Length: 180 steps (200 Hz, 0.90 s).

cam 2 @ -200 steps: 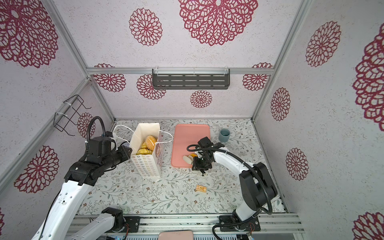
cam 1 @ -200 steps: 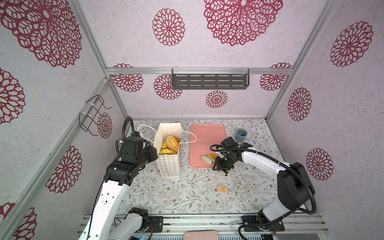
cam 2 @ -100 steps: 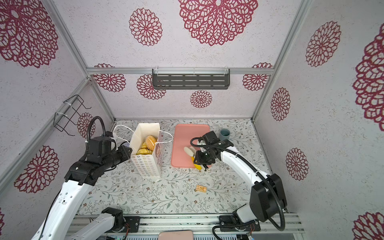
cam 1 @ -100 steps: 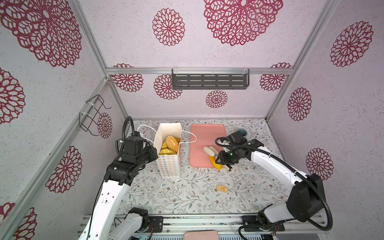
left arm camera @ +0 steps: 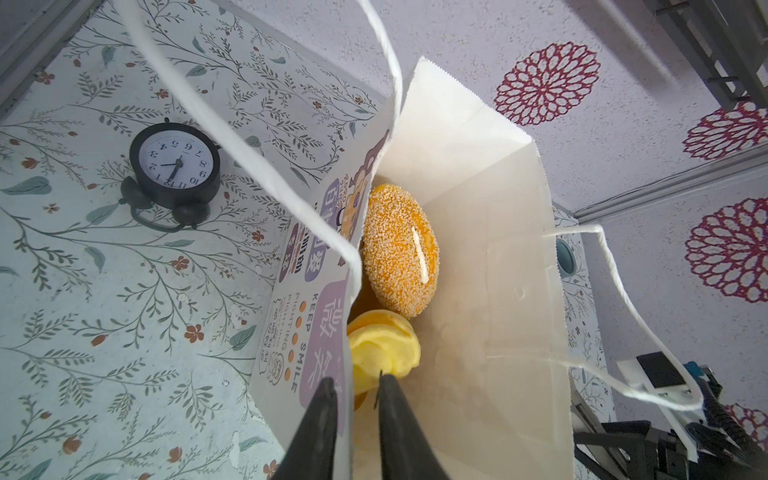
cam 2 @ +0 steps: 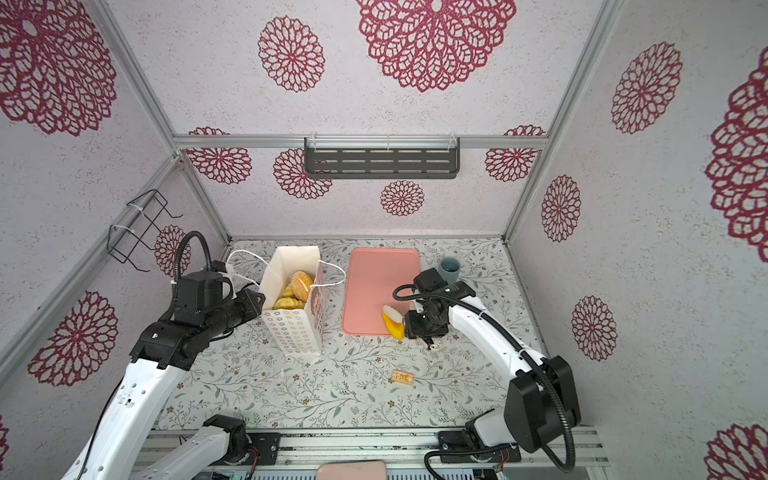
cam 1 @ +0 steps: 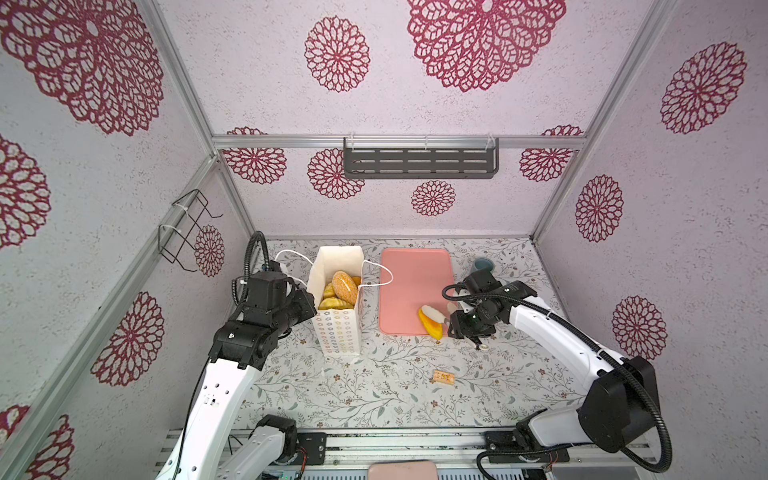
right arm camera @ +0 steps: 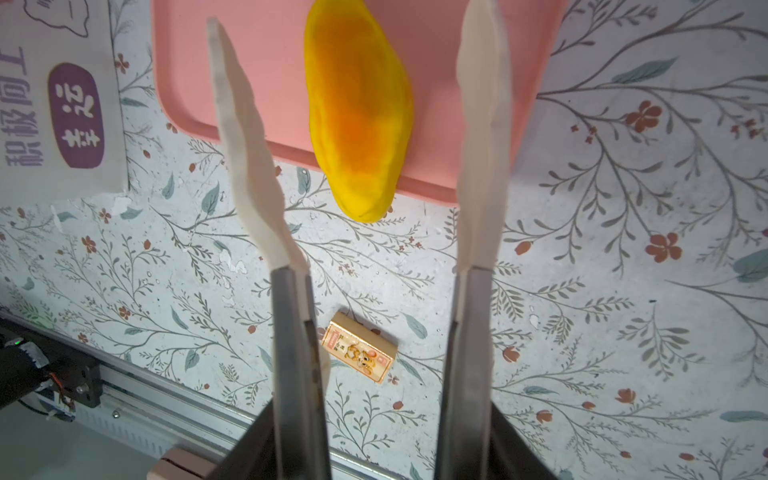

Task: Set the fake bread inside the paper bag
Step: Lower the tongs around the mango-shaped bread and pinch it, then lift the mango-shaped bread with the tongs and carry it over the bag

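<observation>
The paper bag (cam 1: 338, 332) (cam 2: 293, 328) stands upright left of centre, its mouth open. Several fake bread pieces sit inside it, a sugared round bun (cam 1: 344, 286) (cam 2: 302, 286) (left arm camera: 399, 249) on top and a yellow ridged one (left arm camera: 382, 345) beside it. My left gripper (cam 1: 309, 303) (cam 2: 257, 301) (left arm camera: 356, 379) is part open by the bag's printed wall (left arm camera: 324, 291) at the rim. A yellow-orange oval bread (cam 1: 428, 326) (cam 2: 395, 328) (right arm camera: 357, 112) lies over the pink tray's front edge. My right gripper (cam 1: 441, 313) (cam 2: 402, 316) (right arm camera: 348, 12) is open around it, with a gap on each side.
The pink tray (cam 1: 411, 282) (cam 2: 378, 282) (right arm camera: 270, 62) lies right of the bag. A grey-blue cup (cam 1: 482, 264) (cam 2: 449, 266) stands behind my right arm. A small tan printed block (cam 1: 444, 376) (cam 2: 402, 377) (right arm camera: 360, 353) lies nearer the front. A black alarm clock (left arm camera: 174, 166) sits left of the bag.
My right gripper has opened and let go of the oval bread, which it had shifted a little right towards the tray's front corner. The left arm and bag have not moved.
</observation>
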Available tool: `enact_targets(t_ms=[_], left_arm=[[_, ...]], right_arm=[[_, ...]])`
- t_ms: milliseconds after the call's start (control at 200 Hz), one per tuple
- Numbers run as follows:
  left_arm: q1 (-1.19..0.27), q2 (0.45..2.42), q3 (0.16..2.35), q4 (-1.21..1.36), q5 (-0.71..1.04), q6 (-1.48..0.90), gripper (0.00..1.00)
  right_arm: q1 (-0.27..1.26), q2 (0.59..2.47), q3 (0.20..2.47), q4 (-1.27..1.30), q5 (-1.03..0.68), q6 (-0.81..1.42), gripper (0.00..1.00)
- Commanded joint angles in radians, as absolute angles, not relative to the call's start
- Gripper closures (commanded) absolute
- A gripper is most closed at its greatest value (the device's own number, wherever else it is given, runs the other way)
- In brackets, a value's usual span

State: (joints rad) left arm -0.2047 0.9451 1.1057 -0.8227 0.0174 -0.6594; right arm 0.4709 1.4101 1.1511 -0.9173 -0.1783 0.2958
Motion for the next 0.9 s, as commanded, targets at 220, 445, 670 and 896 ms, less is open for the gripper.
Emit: enact_targets(t_ms=[220,445,670,896], left_arm=[[-0.201,0.948,1.109,-0.802,0.022,-0.657,0.78],[-0.201,0.954,1.109,-0.796,0.026,-0.656,0.78],[-0.201,0.956,1.106,-0.793,0.025,-0.655,0.78],[-0.201,0.957,1.104,-0.794,0.029,-0.651,0.76]], right_arm=[[0.5,1.448,1.131,-0.891,-0.177,0.28,0.39],[0.506,1.49,1.105,-0.847,-0.159,0.295,0.36],[0.537,1.543,1.112,-0.821,-0.139,0.309,0.37],[0.542,1.553,1.114,-0.816,-0.105,0.319,0.48]])
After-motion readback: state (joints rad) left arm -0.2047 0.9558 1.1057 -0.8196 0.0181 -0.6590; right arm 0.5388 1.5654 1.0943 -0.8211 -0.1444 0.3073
